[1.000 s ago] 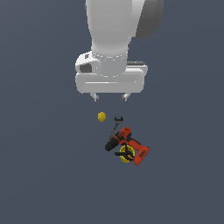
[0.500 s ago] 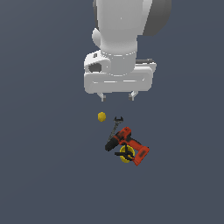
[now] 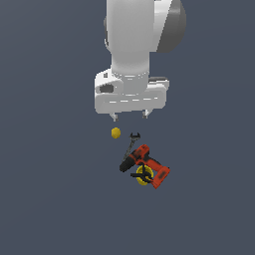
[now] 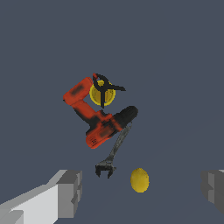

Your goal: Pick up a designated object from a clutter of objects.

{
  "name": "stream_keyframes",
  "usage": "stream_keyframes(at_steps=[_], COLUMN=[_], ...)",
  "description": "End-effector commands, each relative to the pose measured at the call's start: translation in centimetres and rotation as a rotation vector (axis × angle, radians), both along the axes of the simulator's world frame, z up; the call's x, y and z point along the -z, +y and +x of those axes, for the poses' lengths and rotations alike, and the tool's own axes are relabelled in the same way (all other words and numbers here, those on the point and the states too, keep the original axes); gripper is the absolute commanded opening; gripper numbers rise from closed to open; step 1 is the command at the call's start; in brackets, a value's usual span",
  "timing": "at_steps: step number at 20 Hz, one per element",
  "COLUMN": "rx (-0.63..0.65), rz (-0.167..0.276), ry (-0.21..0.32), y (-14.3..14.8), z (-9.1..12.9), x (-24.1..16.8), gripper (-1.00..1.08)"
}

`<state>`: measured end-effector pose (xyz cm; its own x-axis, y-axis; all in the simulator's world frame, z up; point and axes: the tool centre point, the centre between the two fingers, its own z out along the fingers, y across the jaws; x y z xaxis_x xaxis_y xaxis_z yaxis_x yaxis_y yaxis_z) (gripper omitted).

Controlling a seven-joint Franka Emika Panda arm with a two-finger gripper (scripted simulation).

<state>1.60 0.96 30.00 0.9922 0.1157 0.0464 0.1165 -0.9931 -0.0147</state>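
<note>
floor (image 3: 45, 199): flat dark slate-blue | evenly lit | featureless

Arm cut off by upper edge in exterior view, gripper (image 4: 140, 190) fingers (image 4: 70, 192) cropped by frame edges in wrist view, yellow disc (image 3: 143, 178) beyond gripper partly covered by black clamp (image 3: 144, 174) and drill (image 3: 145, 163).

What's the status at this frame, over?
Gripper open, empty, above the floor. Yellow ball between the fingers in wrist view, ungrasped. Thin dark tool close beside it; drill farther off.
</note>
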Motion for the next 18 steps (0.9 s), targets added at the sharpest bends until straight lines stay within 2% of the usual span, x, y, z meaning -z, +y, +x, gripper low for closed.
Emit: stream_keyframes(at_steps=[1, 9, 18], rx=[-0.031, -0.176, -0.359], rz=[-0.002, -0.012, -0.023], ry=[0.002, 0.008, 0.018], y=[-0.4, -2.4, -4.6], z=[-0.3, -2.1, -5.5], x=[1.3, 6.8, 13.3], gripper=[1.00, 1.00, 1.00])
